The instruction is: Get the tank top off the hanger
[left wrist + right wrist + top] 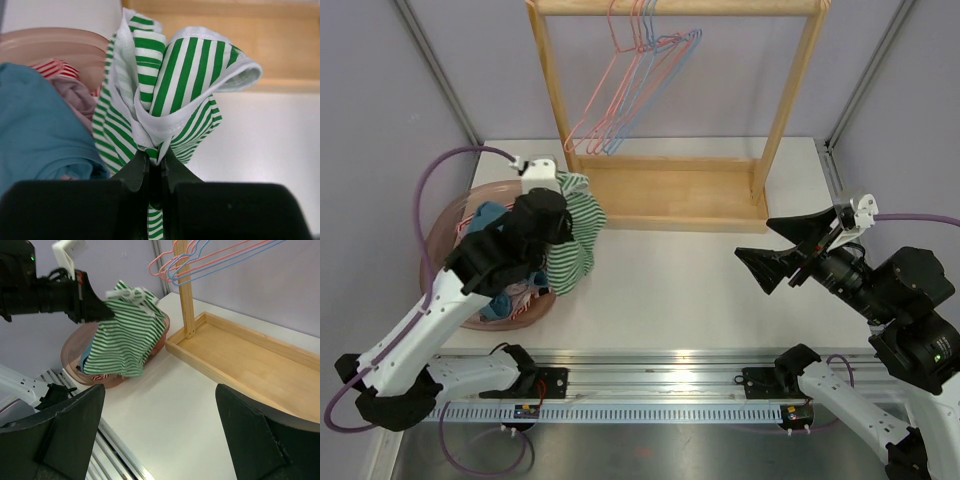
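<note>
1. Top external: left gripper (558,222) is clenched on the green-and-white striped tank top (576,245), which hangs over the round pink plastic basket (438,215).
2. Left wrist: the fabric looks soft and light; bunched folds should hold best.
3. Right wrist: right gripper (159,390) is spread wide and empty.

Your left arm (415,330) reaches forward from its base at the near left, with the wrist turned toward the right. The left hand (155,162) is pinched tight, its fingers nearly meeting on a fold of the tank top (185,75). Your right arm (905,300) is held up on the right side. The right hand (756,240) points left with its fingers spread wide, gripping nothing.
</note>
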You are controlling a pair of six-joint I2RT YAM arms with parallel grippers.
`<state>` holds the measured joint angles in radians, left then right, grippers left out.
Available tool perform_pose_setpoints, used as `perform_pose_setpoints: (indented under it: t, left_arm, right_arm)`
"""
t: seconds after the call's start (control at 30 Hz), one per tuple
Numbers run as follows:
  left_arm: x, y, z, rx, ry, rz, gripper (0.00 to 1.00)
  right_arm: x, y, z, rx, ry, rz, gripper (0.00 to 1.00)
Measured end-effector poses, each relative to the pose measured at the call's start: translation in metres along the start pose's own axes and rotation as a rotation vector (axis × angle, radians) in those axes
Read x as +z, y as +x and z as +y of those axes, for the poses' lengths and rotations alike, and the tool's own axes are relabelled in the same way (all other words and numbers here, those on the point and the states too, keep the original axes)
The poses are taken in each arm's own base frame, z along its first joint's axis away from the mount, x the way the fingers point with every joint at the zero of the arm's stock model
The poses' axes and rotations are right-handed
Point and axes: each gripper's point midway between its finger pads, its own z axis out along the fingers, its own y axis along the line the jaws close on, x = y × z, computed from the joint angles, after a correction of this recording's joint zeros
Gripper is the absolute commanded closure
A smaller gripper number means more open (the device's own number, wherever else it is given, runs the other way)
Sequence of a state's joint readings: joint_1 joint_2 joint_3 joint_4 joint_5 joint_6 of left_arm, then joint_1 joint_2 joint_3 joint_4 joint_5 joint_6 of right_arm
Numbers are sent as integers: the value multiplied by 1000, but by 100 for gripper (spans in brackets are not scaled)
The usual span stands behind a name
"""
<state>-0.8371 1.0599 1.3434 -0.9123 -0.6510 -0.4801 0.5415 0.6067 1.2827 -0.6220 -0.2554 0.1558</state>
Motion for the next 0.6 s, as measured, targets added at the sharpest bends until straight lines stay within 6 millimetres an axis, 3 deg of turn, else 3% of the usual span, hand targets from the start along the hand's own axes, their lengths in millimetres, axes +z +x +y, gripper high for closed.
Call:
perform_pose_setpoints:
  t: [0.13,0.23,0.4,0.57,0.6]
  left_arm:
    - [-11,-42,46,-94,-126,-79,100]
    - [-9,-57,90,-159,-262,-109,100]
    - [-1,-52,157,-229,-484,-71,100]
    - [17,-34,191,-273,-571,16,100]
    - [22,-29,193,-274,-571,40,96]
  right_arm:
    - [0,-1,0,-1,-1,-2,1]
    - [0,-2,1,-2,-3,-8,0]
    - [-1,-3,2,-3,-9,-9,1]
    - [-2,-2,5,-4,-26,-6,1]
    - [-3,-2,6,-5,-27,-8,1]
